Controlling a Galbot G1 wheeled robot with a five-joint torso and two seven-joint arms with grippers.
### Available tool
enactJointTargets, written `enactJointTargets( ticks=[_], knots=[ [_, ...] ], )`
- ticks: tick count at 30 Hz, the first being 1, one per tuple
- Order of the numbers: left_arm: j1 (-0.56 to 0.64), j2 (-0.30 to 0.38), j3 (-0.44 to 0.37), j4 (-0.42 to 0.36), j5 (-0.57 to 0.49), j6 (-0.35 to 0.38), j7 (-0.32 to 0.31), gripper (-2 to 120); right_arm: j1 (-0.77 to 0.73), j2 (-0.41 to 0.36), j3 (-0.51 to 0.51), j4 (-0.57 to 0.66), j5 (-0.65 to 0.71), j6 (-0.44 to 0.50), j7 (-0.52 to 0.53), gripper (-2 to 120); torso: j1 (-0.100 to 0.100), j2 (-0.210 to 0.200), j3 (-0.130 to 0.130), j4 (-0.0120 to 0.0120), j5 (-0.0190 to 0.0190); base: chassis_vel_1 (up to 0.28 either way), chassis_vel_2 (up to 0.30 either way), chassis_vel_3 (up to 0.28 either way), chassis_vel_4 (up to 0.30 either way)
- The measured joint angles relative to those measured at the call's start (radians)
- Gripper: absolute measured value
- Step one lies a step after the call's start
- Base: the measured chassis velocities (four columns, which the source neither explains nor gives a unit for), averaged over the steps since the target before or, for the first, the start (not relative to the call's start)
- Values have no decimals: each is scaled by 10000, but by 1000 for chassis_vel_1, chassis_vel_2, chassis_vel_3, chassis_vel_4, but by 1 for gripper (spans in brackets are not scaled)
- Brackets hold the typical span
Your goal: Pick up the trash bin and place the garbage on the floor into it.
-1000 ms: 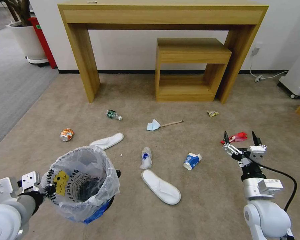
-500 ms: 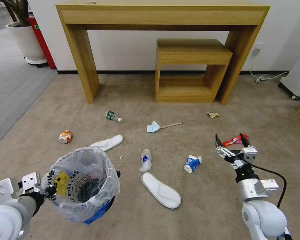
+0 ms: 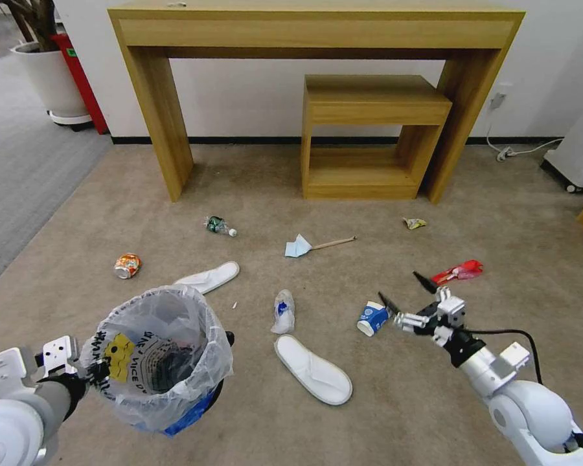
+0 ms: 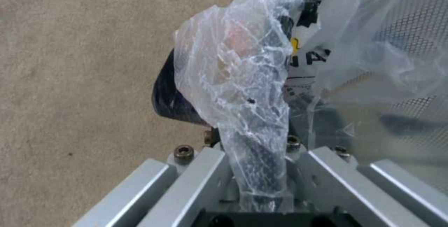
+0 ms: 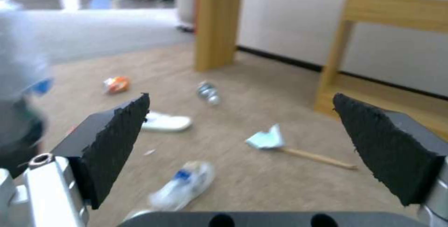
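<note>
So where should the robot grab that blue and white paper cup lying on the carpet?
Probably across the cup's middle. It lies on its side with its white rim toward the slipper, so its round wall is free on both sides. The open right gripper is high above the floor and could come down from above, one finger on each side.

Yellow-black print on trash bin [image 3: 155, 362], white slipper [image 3: 313, 371], beige floor [image 3: 395, 401]

Wooden desk [image 3: 317, 29], potted plant [image 3: 45, 71].
</note>
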Motion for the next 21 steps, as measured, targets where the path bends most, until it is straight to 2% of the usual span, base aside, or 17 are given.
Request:
enactJointTargets(
  ticks=[8, 21],
  knots=[
    [-4, -76, 20, 1, 56, 0, 13, 1, -427, -809, -499, -471, -623, 644, -683, 100, 0, 0, 0, 0, -1, 0, 0, 0, 0],
    [-32, -158, 134, 39, 228, 0, 68, 1, -824, -1546, -1141, -666, -876, 916, -1156, 96, 0, 0, 0, 0, -2, 0, 0, 0, 0]
  ],
)
